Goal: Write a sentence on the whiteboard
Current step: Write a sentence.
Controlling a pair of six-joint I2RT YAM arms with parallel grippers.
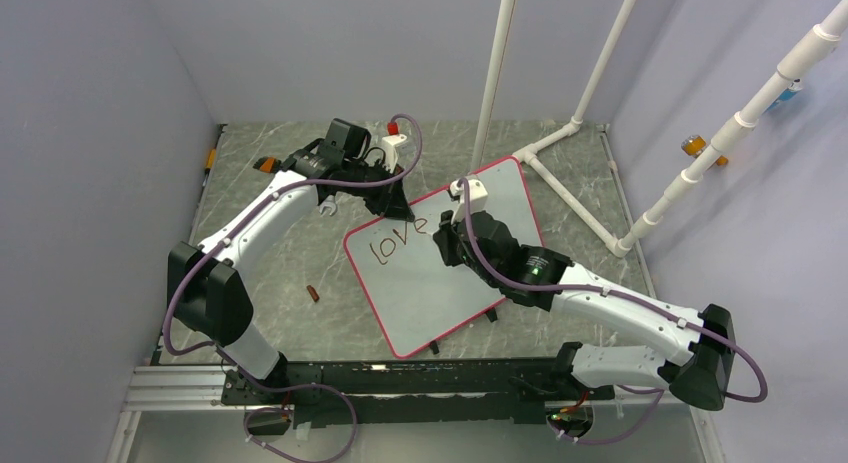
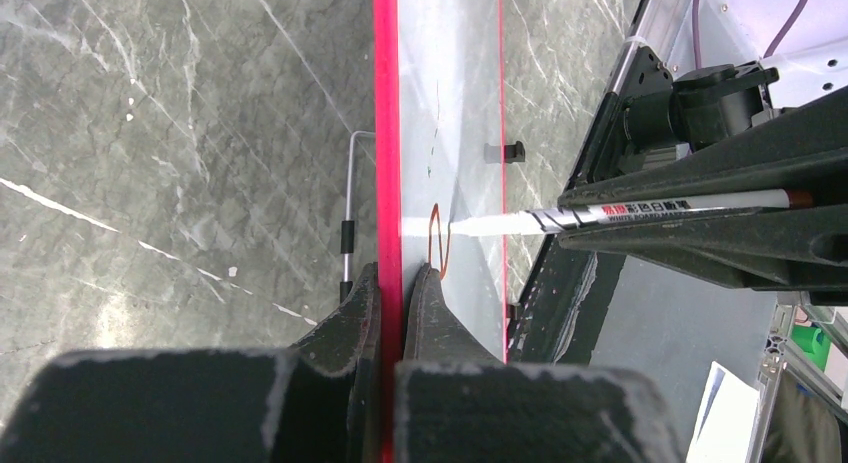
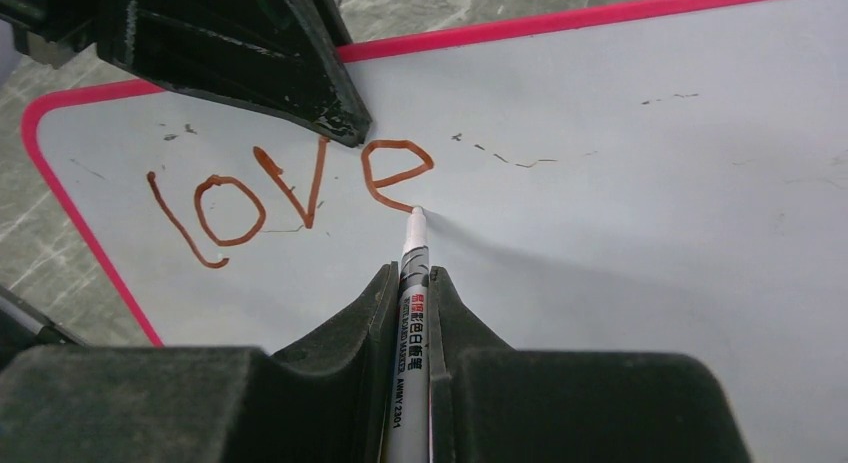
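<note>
Top external view: the whiteboard [image 1: 455,283], a flat white rectangle with rounded corners and a thin red-pink frame, lies at an angle on the grey, marble-veined table [image 1: 560,148]. Two small black clips [image 1: 492,313] sit on its near edge. Well off the whiteboard's left side a small dark red cylindrical piece [image 1: 313,293] lies on the table. White plastic pipes [image 1: 560,133] stand beyond its far right corner.

The left gripper [image 2: 398,278] is clamped on the whiteboard's far-left edge. In the left wrist view its two matte black, scuffed fingers [image 2: 350,313] press on either side of the red frame, one above the board and one below.

The right gripper [image 3: 412,275] is over the whiteboard's surface and grasps a marker [image 3: 413,313], a slim white barrel with printed lettering. The barrel is pinched between two black wedge-shaped fingers [image 3: 350,323]. The marker's pale pointed tip touches the board just below the last letter.

The sentence [image 3: 290,188] sits near the whiteboard's far-left corner, in thin orange-red strokes on the glossy white face. It is one word, "love", with rounded, slightly uneven letters. A few faint grey smudges mark the board to the right of the word, and the rest of the writing surface there is bare white.
</note>
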